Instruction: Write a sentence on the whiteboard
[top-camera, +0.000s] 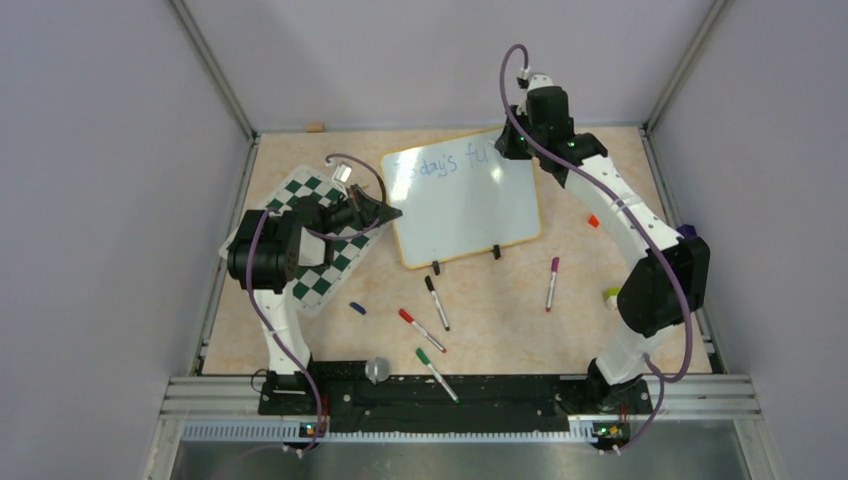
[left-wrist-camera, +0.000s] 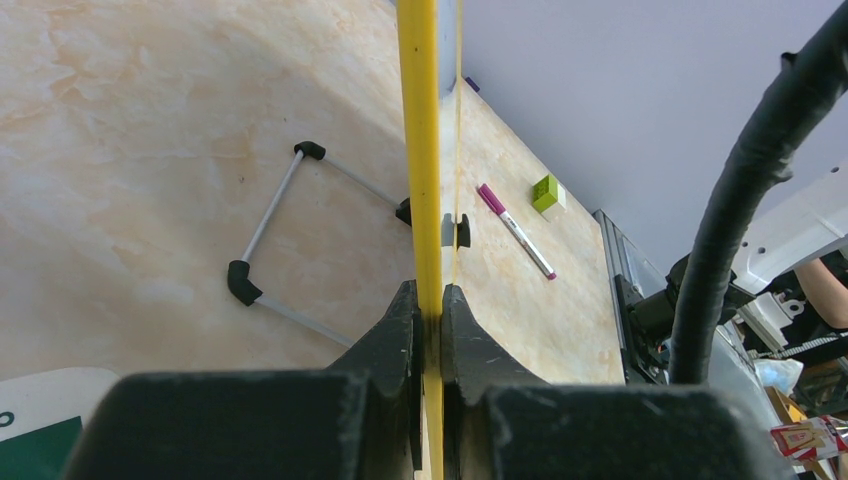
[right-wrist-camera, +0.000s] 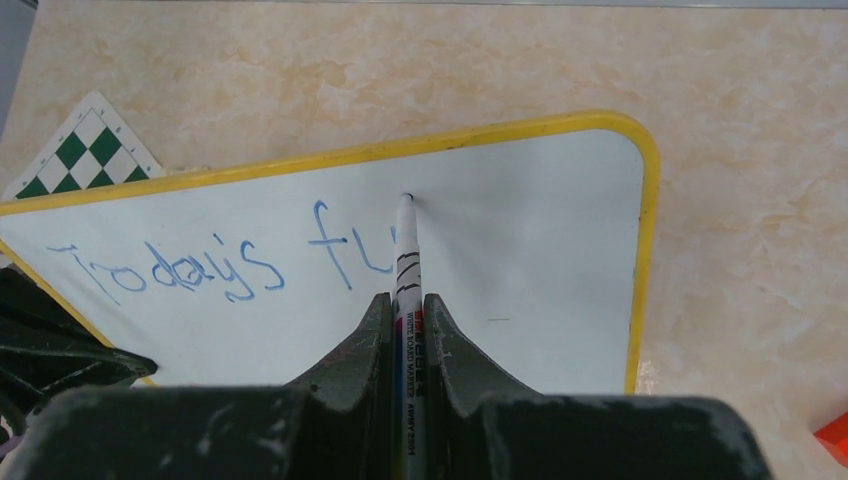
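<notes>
The whiteboard (top-camera: 465, 200) with its yellow rim lies at the table's middle back; it also shows in the right wrist view (right-wrist-camera: 540, 240). Blue lettering (right-wrist-camera: 200, 265) on it reads "Today's fu". My right gripper (right-wrist-camera: 410, 305) is shut on a white marker (right-wrist-camera: 407, 250), whose tip touches the board just right of the "u". In the top view the right gripper (top-camera: 515, 143) is over the board's far right corner. My left gripper (left-wrist-camera: 428, 300) is shut on the board's yellow rim (left-wrist-camera: 420, 150), at the board's left edge in the top view (top-camera: 385, 212).
A green-and-white chess mat (top-camera: 315, 240) lies left of the board under the left arm. Loose markers lie in front: black (top-camera: 437, 302), red (top-camera: 421, 329), green (top-camera: 437, 374), purple (top-camera: 551, 283). A blue cap (top-camera: 357, 308), an orange block (top-camera: 593, 221) and a green block (top-camera: 611, 295) also lie about.
</notes>
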